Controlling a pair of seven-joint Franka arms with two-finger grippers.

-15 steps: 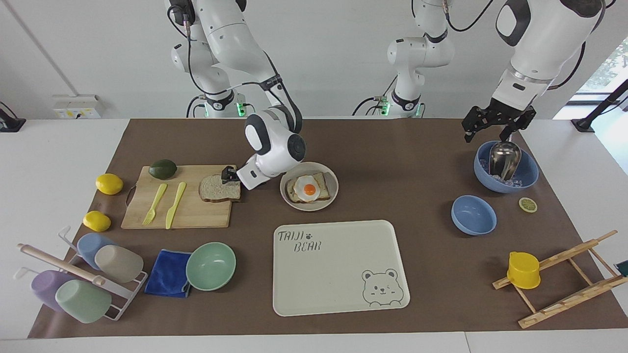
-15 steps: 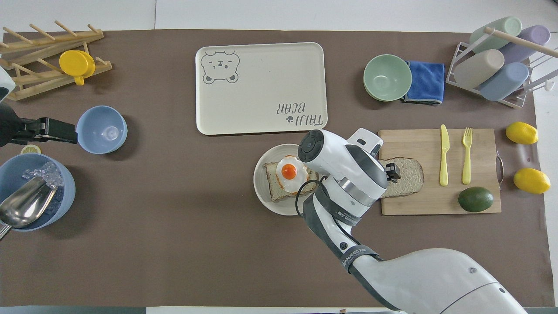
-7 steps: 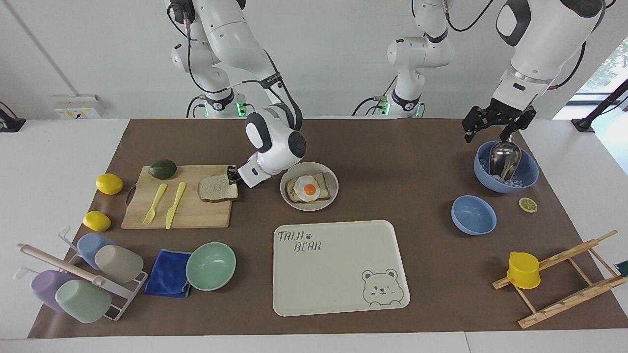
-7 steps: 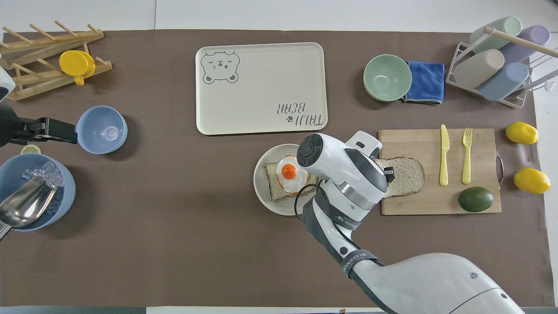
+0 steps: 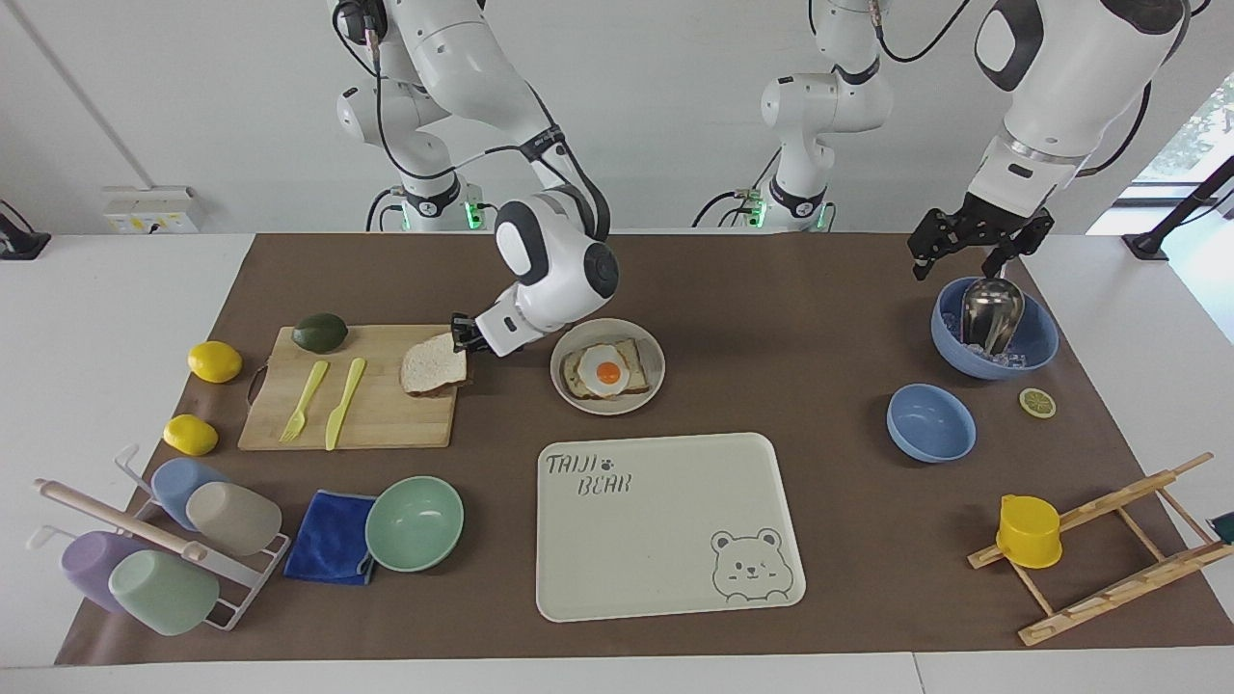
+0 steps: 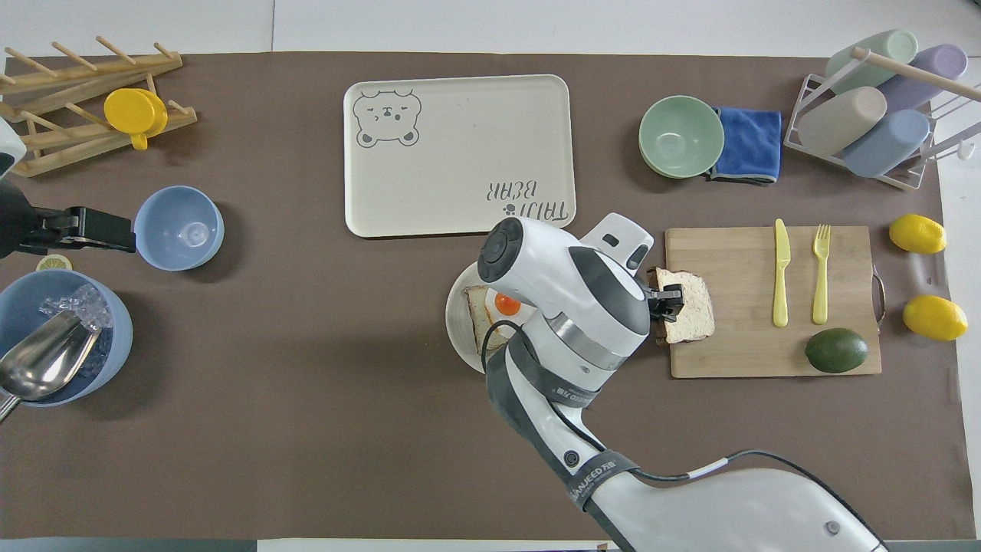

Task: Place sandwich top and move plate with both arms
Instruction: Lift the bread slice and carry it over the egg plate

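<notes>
The sandwich top [image 5: 432, 366] is tilted, one edge raised off the cutting board [image 5: 352, 410] and the other edge low over the board. The right pincer [image 5: 462, 334] is pressed together on the raised edge, pinching the slice at the board's end toward the plate [image 5: 652, 359].

The facing view shows the tilt of the slice; the overhead view shows the sandwich top [image 6: 690, 305] foreshortened and the right pincer [image 6: 668, 297] at its edge. In the overhead view the right arm's wrist covers most of the plate [image 6: 457, 326] and part of the egg-topped bread [image 6: 484, 310]. The facing view shows the egg-topped bread [image 5: 607, 371] whole, lying in the plate just beside the pincer.

The tray [image 5: 665, 525] lies on the tabletop [image 5: 771, 318], farther from the robots than the plate.

The left pincer [image 5: 969, 253] hangs spread high above the table by the small blue bowl; this arm waits. In the overhead view the left pincer [image 6: 96, 230] shows only as a black body at the picture's edge, beside the small blue bowl [image 6: 178, 228].
</notes>
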